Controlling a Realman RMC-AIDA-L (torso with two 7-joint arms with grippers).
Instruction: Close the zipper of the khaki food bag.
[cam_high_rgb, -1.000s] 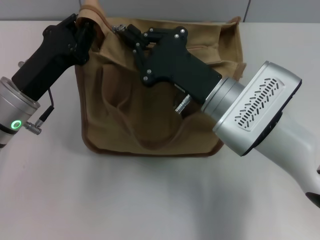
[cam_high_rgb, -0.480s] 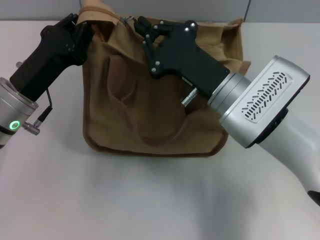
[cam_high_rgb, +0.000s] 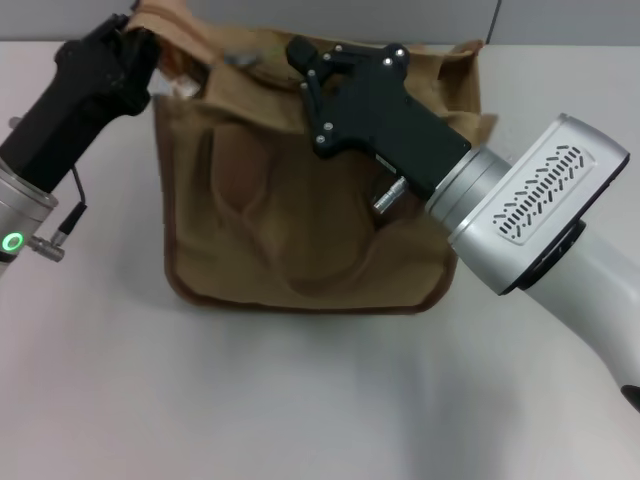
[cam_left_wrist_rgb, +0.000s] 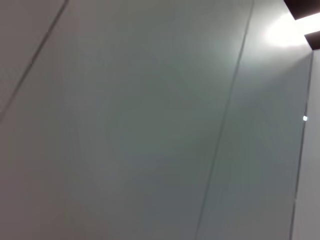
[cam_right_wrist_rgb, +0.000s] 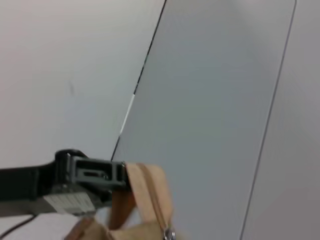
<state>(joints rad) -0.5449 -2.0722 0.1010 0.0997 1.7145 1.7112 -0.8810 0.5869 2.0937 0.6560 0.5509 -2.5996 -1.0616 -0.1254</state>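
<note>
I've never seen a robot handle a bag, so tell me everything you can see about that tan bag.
The khaki food bag is a boxy tan canvas tote with darker brown piping along its edges and a looped fabric handle lying against its front. It sits on the white table. The left gripper holds its top left corner raised; the right gripper is at its top edge.

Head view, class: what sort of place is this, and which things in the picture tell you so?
Probably a lab or test bench: a plain white table, bare grey wall panels behind it, and only the khaki food bag laid out between the two robot arms.
</note>
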